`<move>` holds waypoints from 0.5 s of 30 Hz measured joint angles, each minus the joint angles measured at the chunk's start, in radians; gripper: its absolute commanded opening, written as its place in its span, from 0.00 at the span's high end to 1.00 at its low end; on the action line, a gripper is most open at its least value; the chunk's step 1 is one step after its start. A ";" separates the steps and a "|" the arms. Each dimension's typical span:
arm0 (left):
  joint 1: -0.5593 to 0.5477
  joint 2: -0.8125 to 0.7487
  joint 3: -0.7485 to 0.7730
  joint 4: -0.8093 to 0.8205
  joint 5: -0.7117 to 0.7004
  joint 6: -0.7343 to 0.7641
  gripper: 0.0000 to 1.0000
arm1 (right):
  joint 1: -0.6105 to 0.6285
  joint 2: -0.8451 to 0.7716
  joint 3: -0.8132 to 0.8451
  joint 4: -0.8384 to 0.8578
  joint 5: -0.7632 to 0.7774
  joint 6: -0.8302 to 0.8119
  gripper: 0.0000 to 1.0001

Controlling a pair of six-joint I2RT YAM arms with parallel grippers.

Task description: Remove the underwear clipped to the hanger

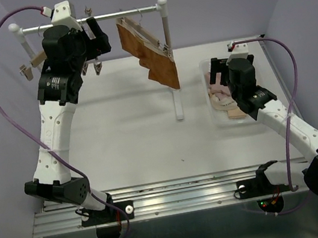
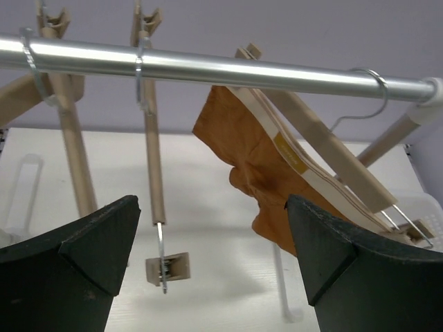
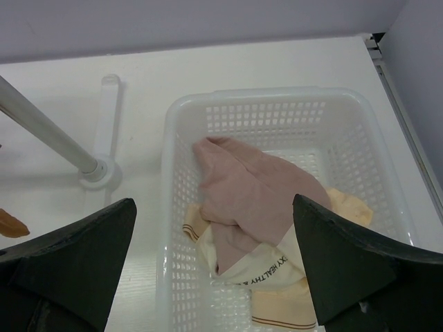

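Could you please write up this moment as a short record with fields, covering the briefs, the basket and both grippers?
On the rack: rust brown briefs, hanging from a wooden hanger on the metal rail
In the white basket: pink briefs lying over cream briefs
Left gripper: open, empty, near the rail, facing an empty clip hanger
Right gripper: open, empty, above the basket
Left to remove: the rust brown briefs
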 measured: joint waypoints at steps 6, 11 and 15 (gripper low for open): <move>-0.125 0.007 0.000 0.011 -0.002 -0.044 0.01 | 0.000 -0.011 -0.003 0.001 0.011 0.003 0.00; -0.204 0.084 0.059 0.007 -0.030 -0.077 0.01 | 0.000 -0.037 -0.027 0.000 0.023 0.004 0.00; -0.223 0.189 0.141 0.004 -0.042 -0.108 0.01 | 0.000 -0.044 -0.032 0.001 0.030 0.004 0.00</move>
